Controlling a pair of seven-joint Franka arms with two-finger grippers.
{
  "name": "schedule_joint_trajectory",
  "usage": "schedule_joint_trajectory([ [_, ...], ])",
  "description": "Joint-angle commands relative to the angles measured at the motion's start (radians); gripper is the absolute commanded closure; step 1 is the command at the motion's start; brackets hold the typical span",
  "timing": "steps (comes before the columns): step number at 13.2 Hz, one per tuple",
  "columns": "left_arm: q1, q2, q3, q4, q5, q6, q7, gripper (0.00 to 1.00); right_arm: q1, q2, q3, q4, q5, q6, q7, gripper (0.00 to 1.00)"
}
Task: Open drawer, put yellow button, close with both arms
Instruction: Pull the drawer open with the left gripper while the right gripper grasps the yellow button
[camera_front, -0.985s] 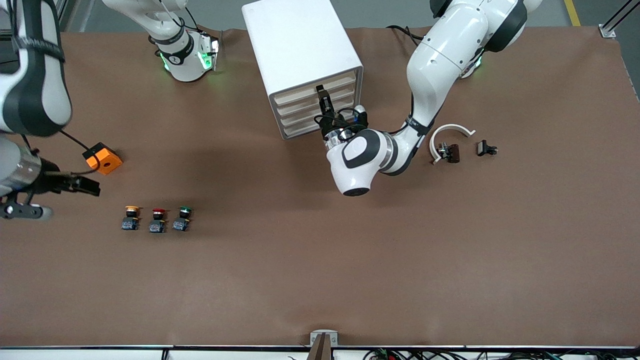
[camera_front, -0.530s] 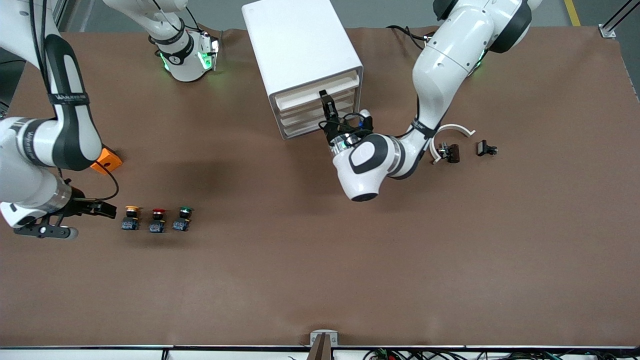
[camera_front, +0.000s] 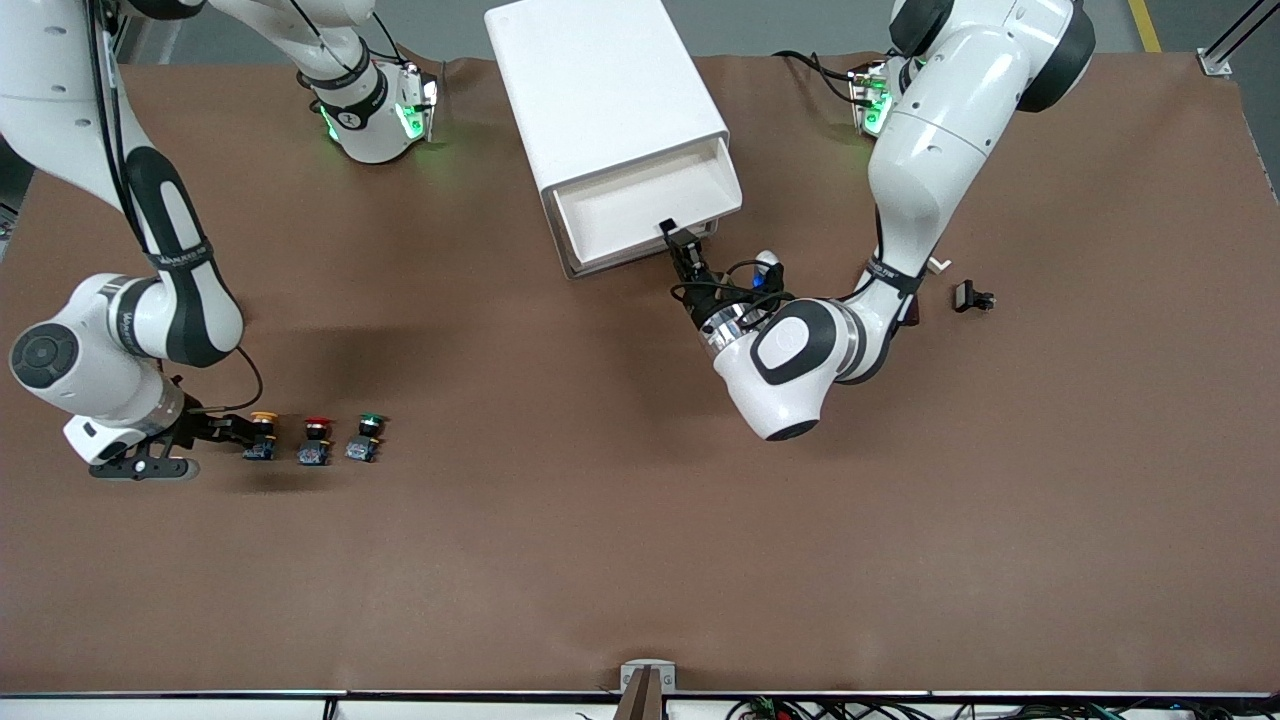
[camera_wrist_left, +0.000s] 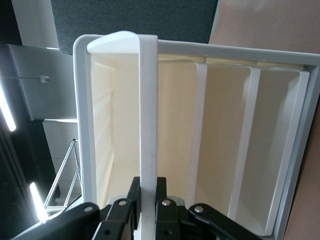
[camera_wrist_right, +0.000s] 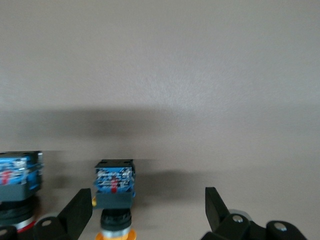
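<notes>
The drawer (camera_front: 640, 205), the uppermost of the white cabinet (camera_front: 600, 80), stands pulled out and is empty inside. My left gripper (camera_front: 680, 245) is shut on its front slat; in the left wrist view the gripper (camera_wrist_left: 148, 192) clamps the white slat (camera_wrist_left: 148, 110). The yellow button (camera_front: 262, 432) stands at the right arm's end of a row with the red button (camera_front: 316, 440) and the green button (camera_front: 366, 438). My right gripper (camera_front: 235, 428) is open, low at the yellow button. In the right wrist view the gripper (camera_wrist_right: 147, 207) has the yellow button (camera_wrist_right: 115, 185) between its fingers, close to one finger (camera_wrist_right: 80, 210).
A small black part (camera_front: 972, 297) lies on the brown table toward the left arm's end. The left arm's wrist (camera_front: 800, 360) hangs over the table in front of the cabinet. The red button's base (camera_wrist_right: 17, 175) shows in the right wrist view.
My left gripper has pulled the drawer out of the cabinet toward the front camera. My right gripper has come down from near the orange block to the yellow button.
</notes>
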Motion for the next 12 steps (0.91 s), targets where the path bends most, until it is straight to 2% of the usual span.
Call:
schedule_joint_trajectory([
  [1, 0.021, 0.000, 0.016, 0.021, 0.015, 0.001, 0.017, 1.00, -0.013, 0.024, 0.036, 0.009, 0.021, 0.009, -0.016, 0.00],
  [3, 0.024, 0.000, 0.016, 0.030, 0.015, 0.019, 0.025, 1.00, -0.008, 0.024, 0.042, 0.009, 0.022, 0.006, -0.014, 0.00],
  [4, 0.031, 0.001, 0.016, 0.034, 0.015, 0.030, 0.032, 0.90, -0.010, 0.024, 0.048, 0.009, 0.022, 0.007, -0.014, 0.00],
  [5, 0.036, 0.000, 0.016, 0.034, 0.013, 0.034, 0.053, 0.27, -0.016, 0.025, 0.054, 0.009, 0.024, 0.007, -0.014, 0.00],
  [6, 0.042, -0.002, 0.016, 0.037, 0.013, 0.034, 0.067, 0.00, -0.016, 0.029, 0.054, 0.009, 0.025, 0.009, -0.014, 0.00],
  [12, 0.137, -0.009, 0.016, 0.142, 0.015, 0.034, 0.202, 0.00, -0.018, 0.041, 0.054, 0.010, 0.025, 0.012, -0.006, 0.00],
])
